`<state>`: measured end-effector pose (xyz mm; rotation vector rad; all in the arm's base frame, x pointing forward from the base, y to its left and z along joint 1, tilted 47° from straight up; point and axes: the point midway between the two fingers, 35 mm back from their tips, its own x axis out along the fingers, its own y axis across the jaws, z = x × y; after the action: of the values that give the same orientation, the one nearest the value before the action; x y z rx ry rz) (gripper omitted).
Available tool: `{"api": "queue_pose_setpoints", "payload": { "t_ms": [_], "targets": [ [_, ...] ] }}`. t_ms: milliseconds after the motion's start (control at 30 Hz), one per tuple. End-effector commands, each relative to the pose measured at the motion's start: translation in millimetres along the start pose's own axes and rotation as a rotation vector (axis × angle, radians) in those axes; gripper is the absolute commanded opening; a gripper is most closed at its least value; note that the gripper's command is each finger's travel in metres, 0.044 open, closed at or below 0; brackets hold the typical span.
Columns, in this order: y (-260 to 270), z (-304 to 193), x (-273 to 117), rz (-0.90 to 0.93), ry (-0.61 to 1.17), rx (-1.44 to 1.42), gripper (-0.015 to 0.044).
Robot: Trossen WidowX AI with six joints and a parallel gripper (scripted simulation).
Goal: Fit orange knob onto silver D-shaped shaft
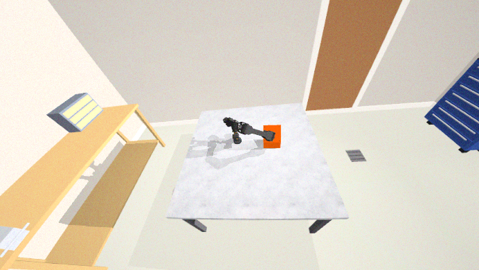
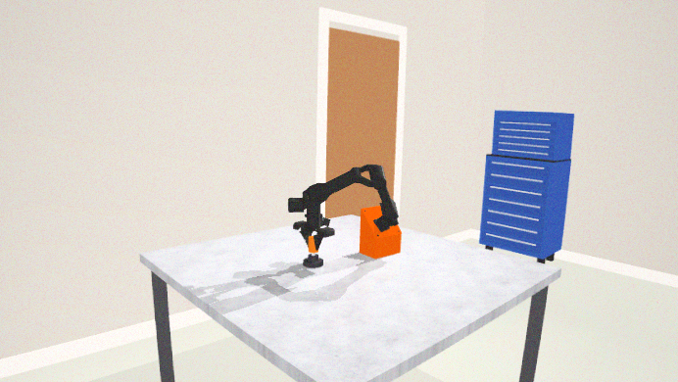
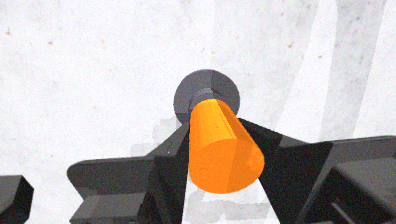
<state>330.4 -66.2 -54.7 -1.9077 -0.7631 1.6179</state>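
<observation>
The orange knob [image 2: 312, 244] [image 3: 220, 155] stands upright between the fingertips of my gripper [image 2: 313, 246] [image 3: 216, 131], which is shut on it. The dark round pedestal [image 2: 313, 262] [image 3: 182, 95] [image 1: 237, 141] stands on the table directly below the knob in the exterior view. A narrow light gap shows between the knob's lower end and the pedestal there. In the wrist view the knob's far end overlaps the pedestal's raised centre. The silver shaft, its flat side and the knob's hole cannot be made out.
The arm reaches over from an orange block [image 1: 272, 129] [image 2: 379, 246] on the marbled table [image 1: 263, 187] [image 2: 392, 304]. Arm shadows fall across the tabletop around the pedestal. A wooden bench [image 1: 114, 187] and a blue drawer cabinet [image 2: 519, 206] stand away from the table.
</observation>
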Motion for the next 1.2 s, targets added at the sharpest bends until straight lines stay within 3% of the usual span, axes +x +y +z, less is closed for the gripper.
{"api": "queue_pose_setpoints", "payload": {
  "t_ms": [0,1167],
  "targets": [
    [0.1,0.0,0.3,-0.002,0.003,0.005,0.0000],
    [0.0,1.9,15.9,-0.002,0.003,0.053,0.0000]
  ]
}}
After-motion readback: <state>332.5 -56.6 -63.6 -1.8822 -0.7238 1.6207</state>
